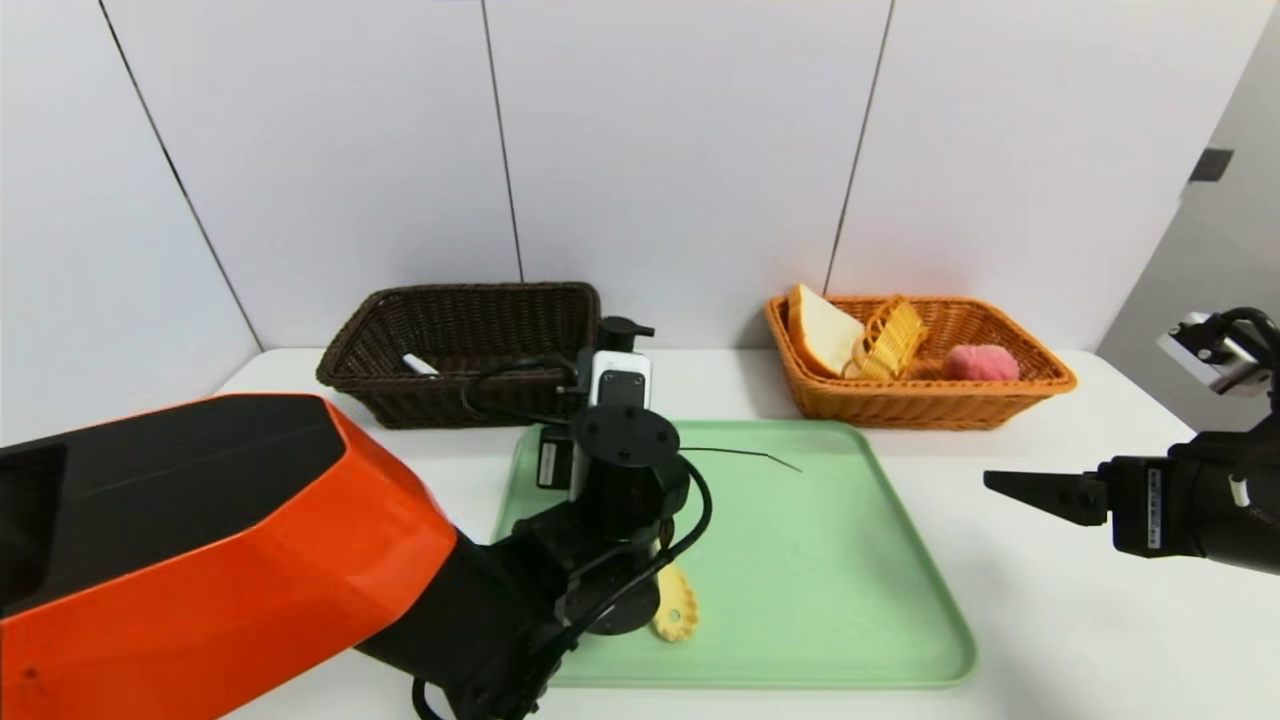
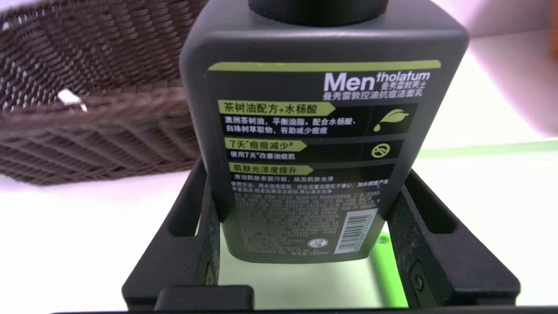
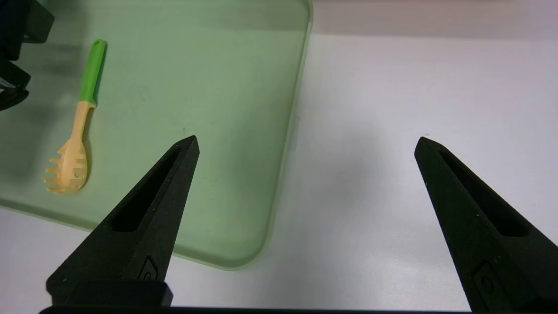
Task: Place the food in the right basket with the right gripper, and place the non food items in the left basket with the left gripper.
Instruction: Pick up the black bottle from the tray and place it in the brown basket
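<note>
Around the green tray, you have two baskets beyond it: one dark brown, one orange. On the tray, you have one green-handled spoon; above it, one pump bottle. Beyond the tray, you have one white marker, one bread slice and one pink item.

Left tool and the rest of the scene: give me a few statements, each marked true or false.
1. The left tool is gripping the pump bottle. True.
2. The white pen lies on the tray. False: it is in the dark brown basket.
3. The orange basket holds a bread slice. True.
4. The right tool is closed on the spoon. False: it stands open and empty over the tray's edge and the table; the spoon lies on the tray.
5. The spoon's handle is green. True.
</note>
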